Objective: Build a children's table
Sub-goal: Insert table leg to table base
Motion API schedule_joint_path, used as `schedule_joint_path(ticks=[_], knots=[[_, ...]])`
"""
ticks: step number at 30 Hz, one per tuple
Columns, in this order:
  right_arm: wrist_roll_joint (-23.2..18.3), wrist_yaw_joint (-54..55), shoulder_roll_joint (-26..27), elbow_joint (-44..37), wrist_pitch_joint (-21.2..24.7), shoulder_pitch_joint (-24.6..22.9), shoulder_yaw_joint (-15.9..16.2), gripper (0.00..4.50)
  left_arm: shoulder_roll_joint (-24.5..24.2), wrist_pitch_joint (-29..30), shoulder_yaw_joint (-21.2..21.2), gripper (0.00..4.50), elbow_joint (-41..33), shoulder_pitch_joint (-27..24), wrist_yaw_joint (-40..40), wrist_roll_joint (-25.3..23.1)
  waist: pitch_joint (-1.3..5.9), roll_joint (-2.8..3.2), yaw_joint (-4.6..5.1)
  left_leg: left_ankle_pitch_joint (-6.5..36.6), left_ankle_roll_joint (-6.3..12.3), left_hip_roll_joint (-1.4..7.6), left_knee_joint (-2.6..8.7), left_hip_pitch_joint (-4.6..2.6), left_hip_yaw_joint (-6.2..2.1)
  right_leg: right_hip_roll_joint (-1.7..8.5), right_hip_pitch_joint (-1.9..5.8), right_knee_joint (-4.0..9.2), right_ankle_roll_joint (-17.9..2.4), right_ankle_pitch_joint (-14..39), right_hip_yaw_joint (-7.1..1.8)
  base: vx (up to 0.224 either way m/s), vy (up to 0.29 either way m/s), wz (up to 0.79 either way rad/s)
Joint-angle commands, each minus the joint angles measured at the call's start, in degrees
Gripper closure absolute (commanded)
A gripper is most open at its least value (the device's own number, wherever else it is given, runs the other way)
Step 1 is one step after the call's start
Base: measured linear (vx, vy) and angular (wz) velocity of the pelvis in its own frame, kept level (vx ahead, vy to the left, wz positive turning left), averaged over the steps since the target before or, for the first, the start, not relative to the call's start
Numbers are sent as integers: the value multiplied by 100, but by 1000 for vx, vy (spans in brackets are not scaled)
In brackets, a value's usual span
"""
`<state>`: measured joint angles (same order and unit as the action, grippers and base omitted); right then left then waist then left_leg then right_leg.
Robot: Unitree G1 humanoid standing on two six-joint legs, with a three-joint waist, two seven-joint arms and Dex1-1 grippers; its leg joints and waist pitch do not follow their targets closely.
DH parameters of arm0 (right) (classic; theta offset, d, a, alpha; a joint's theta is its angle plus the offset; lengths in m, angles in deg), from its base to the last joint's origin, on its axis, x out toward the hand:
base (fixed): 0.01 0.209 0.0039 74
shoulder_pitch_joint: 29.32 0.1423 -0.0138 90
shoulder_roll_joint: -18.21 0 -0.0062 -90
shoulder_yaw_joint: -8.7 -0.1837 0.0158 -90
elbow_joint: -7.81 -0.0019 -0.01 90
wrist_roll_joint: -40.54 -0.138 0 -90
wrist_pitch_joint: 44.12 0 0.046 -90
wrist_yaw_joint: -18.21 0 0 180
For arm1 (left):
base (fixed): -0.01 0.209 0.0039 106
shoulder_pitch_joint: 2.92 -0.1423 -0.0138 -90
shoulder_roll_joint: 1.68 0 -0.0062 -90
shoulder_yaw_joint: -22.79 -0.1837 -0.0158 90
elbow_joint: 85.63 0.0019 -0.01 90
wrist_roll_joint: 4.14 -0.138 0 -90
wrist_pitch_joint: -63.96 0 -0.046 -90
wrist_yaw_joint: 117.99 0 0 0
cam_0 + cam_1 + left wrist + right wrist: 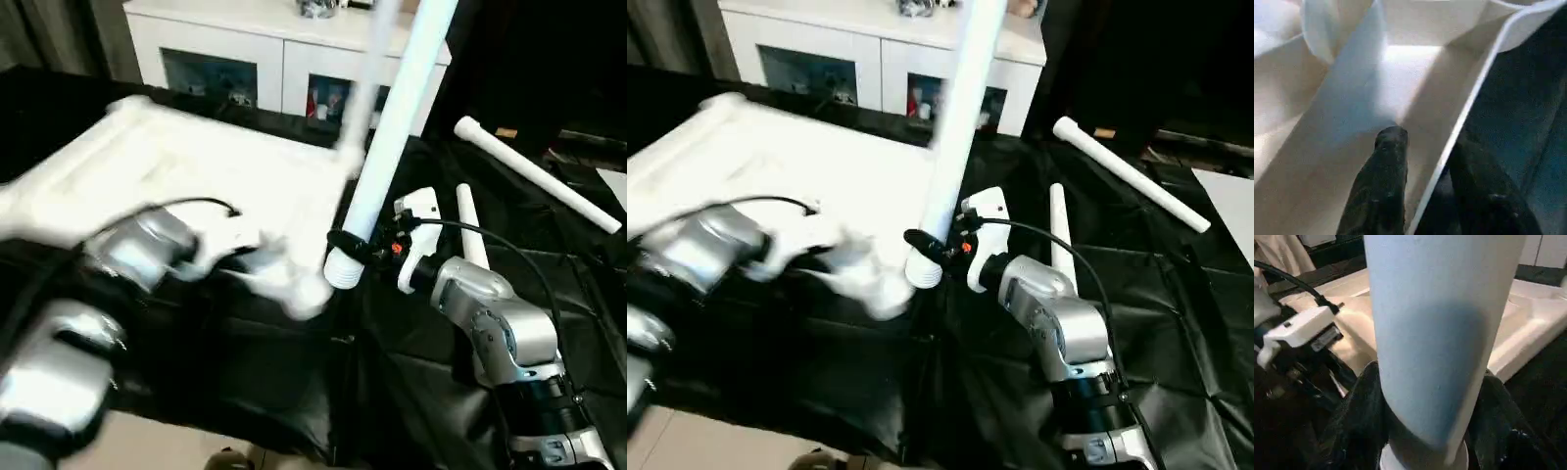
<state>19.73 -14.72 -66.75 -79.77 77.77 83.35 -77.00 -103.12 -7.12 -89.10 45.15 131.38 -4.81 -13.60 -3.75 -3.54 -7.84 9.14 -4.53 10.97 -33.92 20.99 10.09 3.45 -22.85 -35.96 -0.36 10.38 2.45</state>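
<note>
Left eye view had the tabletop [186,176] lying ribbed side up on a black cloth [421,372], its near edge by the left gripper [1425,196]. Left wrist view showed that gripper's two black fingers [1383,181] straddling the top's thin outer rim, one finger inside on the white underside, the other outside over the dark cloth. Fingers stood apart either side of the rim; couldn't tell if they pinched it yet. Left forearm was blurred in both eye views.

Right gripper [343,247] was clamped on a white leg [397,117] near its ribbed lower end, fingers closed round it. The leg stood steeply tilted, top end running out of frame above, bottom end just beside the tabletop's near corner. Right wrist view had the leg [1440,342] between the dark fingers, tabletop behind it, and the left gripper's white wrist camera block [1300,328] off to the side.

Two more legs lay on the cloth on the robot's right: a short-looking one [470,230] just past the right wrist, a longer one [539,176] farther out, lying diagonally. White cabinet [265,59] with glass fronts stood behind the table.
</note>
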Motion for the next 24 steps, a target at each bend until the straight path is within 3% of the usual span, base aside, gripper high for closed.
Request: schedule_joint_path(ticks=[1, 2, 3, 4, 6, 9, 11, 13, 18, 24], knots=[[-9, 9, -48, -141, -35, 16, -71, 264, 155, 695, 5, 339, -295, -387, 303, 31, 374, 134, 26, 2021, -393, 250, 473, -131, -121, 530, 207, 459, -1141, 1696, -257, 0, 0, 0], [-9, 9, -48, -141, -35, 16, -71, 264, 155, 695, 5, 344, -295, -387, 303, 31, 371, 128, 31, 2053, -373, 249, 468, -139, -121, 536, 197, 480, -1105, 1833, -260, 0, 0, 0], [-10, 21, -42, -140, -37, 15, -75, 264, 270, 949, 95, 348, -741, -635, 536, 14, 380, 128, 33, 2043, -356, 244, 466, -144, -121, 531, 193, 497, -1044, 1955, -260, 0, 0, 0], [-10, 23, -42, -133, -41, 16, -78, 264, 346, 952, 162, 348, -1040, -806, 688, 20, 372, 102, 48, 2002, -344, 264, 481, -113, -141, 537, 214, 488, -1027, 1953, -253, 0, 0, 0], [-6, 22, -43, -111, -53, 23, -85, 264, 466, 369, 291, 369, -1419, -1072, 877, 184, 369, 97, 61, 1980, -270, 239, 468, -111, -127, 518, 189, 526, -960, 2053, -254, 0, 0, 0], [1, 31, -49, -67, -77, 50, -107, 264, 341, -775, 119, 375, -1799, -1386, 602, 318, 379, 98, 69, 1908, -209, 228, 481, -93, -122, 504, 181, 565, -754, 2238, -261, 0, 0, 0], [3, 41, -51, -36, -88, 79, -127, 264, 328, -862, 82, 377, -1950, -1515, 654, 298, 381, 106, 54, 1948, -207, 236, 480, -130, -113, 486, 134, 563, -736, 2207, -261, 0, 0, 0], [13, 50, -57, -26, -110, 90, -139, 264, 366, -722, 130, 377, -2053, -1552, 716, 328, 382, 123, 6, 2017, -242, 247, 487, -163, -97, 468, 102, 542, -771, 2082, -260, 0, 0, 0], [77, 14, -120, 27, -160, 98, -111, 264, 610, 255, 400, 378, -2362, -1661, 861, 534, 385, 72, 17, 1857, -249, 235, 492, -100, -97, 495, 159, 510, -798, 2005, -255, 0, 0, 0], [81, 7, -117, 61, -165, 138, -112, 264, 501, 973, 252, 380, -2049, -1530, 1160, 75, 368, 76, 27, 1777, -170, 206, 484, -89, -93, 487, 156, 567, -661, 2275, -259, 0, 0, 0]])
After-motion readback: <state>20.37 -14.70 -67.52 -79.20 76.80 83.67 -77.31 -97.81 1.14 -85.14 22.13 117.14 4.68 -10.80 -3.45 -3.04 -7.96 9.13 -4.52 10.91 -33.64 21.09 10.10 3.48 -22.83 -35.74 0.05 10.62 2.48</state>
